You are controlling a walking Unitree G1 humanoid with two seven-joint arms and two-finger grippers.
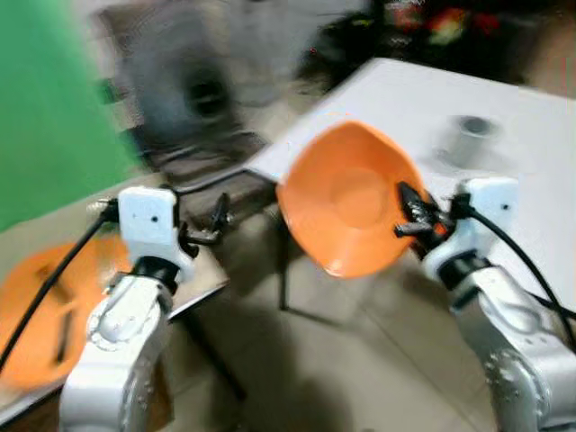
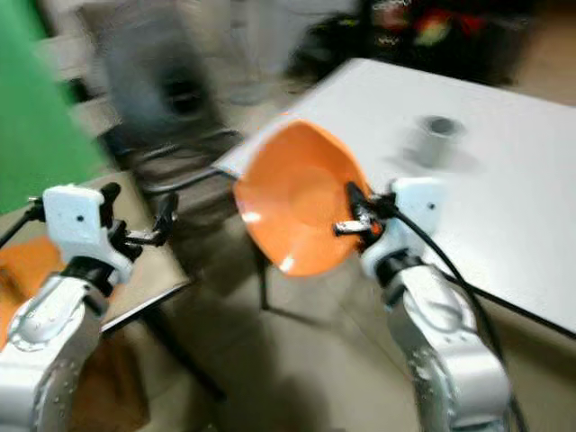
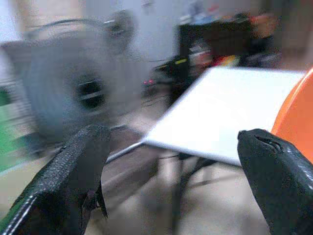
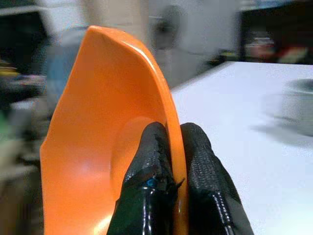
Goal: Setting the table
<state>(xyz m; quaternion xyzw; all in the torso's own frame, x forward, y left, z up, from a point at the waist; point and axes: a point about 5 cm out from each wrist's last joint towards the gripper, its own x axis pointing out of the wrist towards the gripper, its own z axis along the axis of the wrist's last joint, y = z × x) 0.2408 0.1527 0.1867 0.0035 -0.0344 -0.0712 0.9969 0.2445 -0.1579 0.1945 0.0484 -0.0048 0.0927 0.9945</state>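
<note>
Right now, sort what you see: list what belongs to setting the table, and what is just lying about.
Belongs to the job:
orange bowl, pinched at its rim by the right gripper
white table
grey cup on it

Lying about:
fan
orange plate, side table
left gripper, open

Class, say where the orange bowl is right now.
The orange bowl is held on edge in the right gripper, in mid-air over the floor beside the white table, right of the left gripper.
</note>
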